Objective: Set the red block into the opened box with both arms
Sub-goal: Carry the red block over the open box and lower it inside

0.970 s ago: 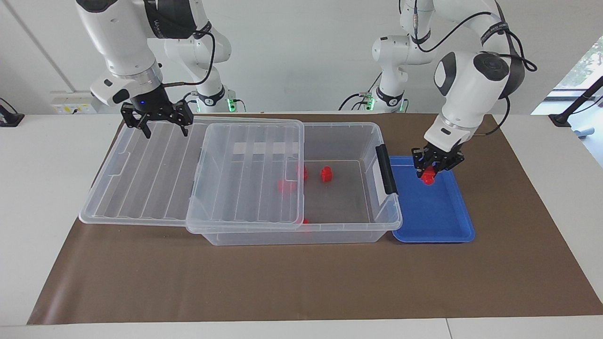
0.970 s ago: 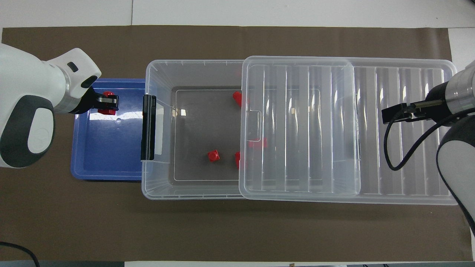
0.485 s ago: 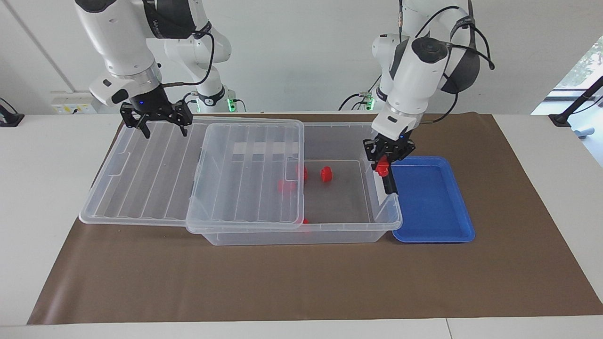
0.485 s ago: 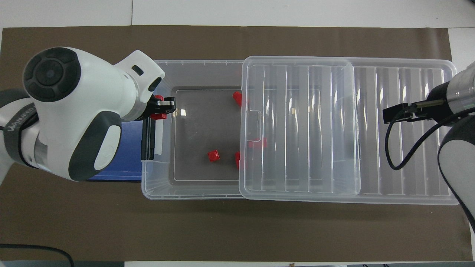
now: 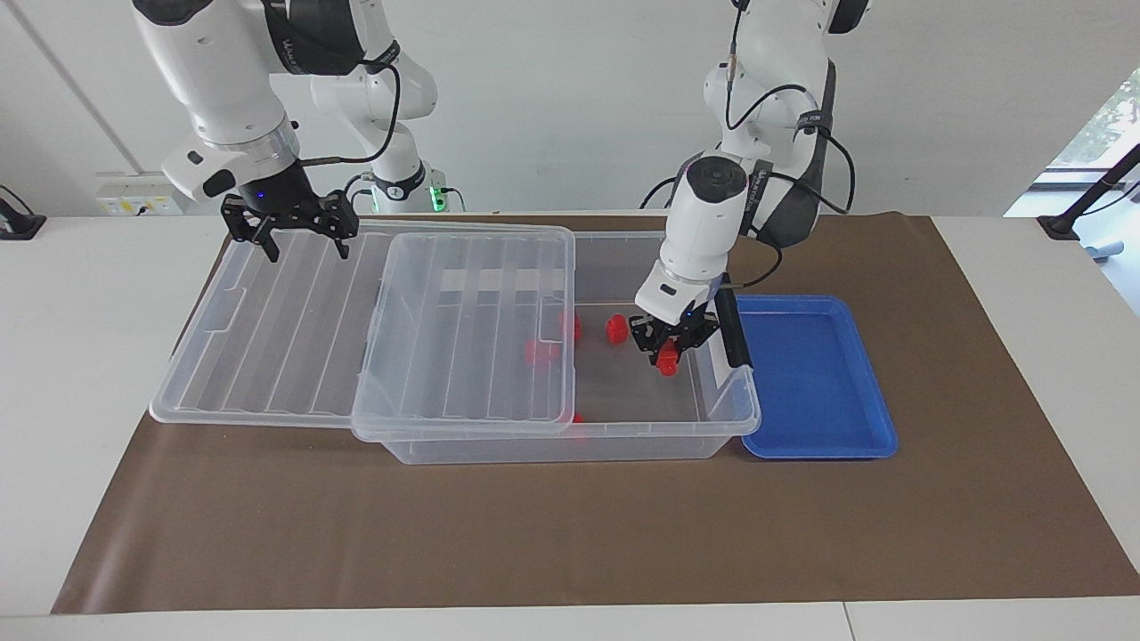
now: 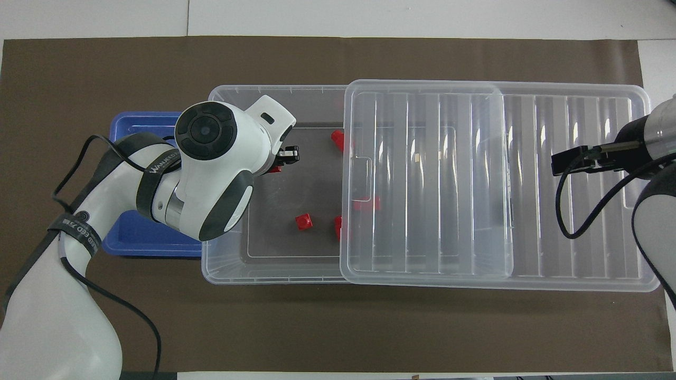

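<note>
Clamped on the red block [image 5: 668, 359], the left gripper [image 5: 670, 345] hangs inside the open end of the box [image 5: 614, 442], over the bare floor near the end wall with the black clip handle [image 5: 732, 327]. The block sticks out below the fingertips, its long axis roughly up and down as far as the facing view shows; the overhead view shows only a sliver of red under the wrist. Whether it touches the box floor cannot be told. The left arm reaches in over the blue tray [image 5: 828, 418] and the handle end of the box, its forearm sloping down and its wrist pointing the fingers almost straight down.

Four more red blocks [image 6: 303, 221] lie on the box floor, two partly under the lid [image 5: 356, 320], which is slid toward the right arm's end of the table and covers about half the box.

Over the overhanging part of the lid, the right gripper [image 5: 290, 233] hovers with its fingers spread wide, pointing down, holding nothing; the right arm waits there.
</note>
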{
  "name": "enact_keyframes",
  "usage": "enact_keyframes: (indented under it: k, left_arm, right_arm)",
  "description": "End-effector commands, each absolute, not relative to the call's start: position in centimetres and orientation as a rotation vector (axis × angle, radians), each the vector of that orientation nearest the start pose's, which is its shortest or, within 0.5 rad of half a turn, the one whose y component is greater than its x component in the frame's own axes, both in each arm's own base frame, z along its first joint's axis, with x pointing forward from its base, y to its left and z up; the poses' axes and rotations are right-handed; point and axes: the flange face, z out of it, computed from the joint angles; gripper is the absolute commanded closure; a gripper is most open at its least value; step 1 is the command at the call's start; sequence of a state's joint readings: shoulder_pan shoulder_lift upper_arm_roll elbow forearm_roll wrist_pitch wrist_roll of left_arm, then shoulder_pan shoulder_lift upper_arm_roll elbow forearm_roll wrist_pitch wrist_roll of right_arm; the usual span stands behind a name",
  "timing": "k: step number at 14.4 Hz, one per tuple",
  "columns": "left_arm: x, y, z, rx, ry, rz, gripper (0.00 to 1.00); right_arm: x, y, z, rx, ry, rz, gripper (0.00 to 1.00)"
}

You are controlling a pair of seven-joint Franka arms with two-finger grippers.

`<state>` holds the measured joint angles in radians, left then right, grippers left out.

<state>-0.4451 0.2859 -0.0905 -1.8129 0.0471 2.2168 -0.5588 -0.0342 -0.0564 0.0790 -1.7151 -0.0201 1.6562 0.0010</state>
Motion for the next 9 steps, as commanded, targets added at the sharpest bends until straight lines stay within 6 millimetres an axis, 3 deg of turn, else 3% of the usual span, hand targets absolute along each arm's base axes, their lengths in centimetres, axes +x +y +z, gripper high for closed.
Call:
enact_keyframes:
  k: [1, 5, 6, 7, 9]
  left_arm:
    - [56.0, -33.2, 36.2, -3.158, -0.026, -0.224, 1.0]
    - [56.5, -34.0, 32.5, -3.147, -0.017, -0.275, 1.0]
    - [56.6, -34.1, 31.4, -3.157, -0.021, -0.289, 1.0]
    - [56.3, -34.2, 30.7, -3.156, -0.019, -0.279, 1.0]
    - [56.5, -33.8, 30.5, -3.153, -0.026, -0.273, 1.0]
  right_arm:
    - [53.7, 1.1, 59.4, -3.155, -0.098, 0.008, 0.0]
    - [53.8, -0.5, 59.3, -3.156, -0.054, -0.004, 0.0]
    - [53.9, -1.8, 59.4, -3.156, -0.055, -0.02, 0.0]
    - [54.1, -2.9, 59.5, -3.157, -0.093, -0.048, 0.1]
    - [53.9, -6.4, 59.3, -3.159, -0.106, -0.059, 0.61]
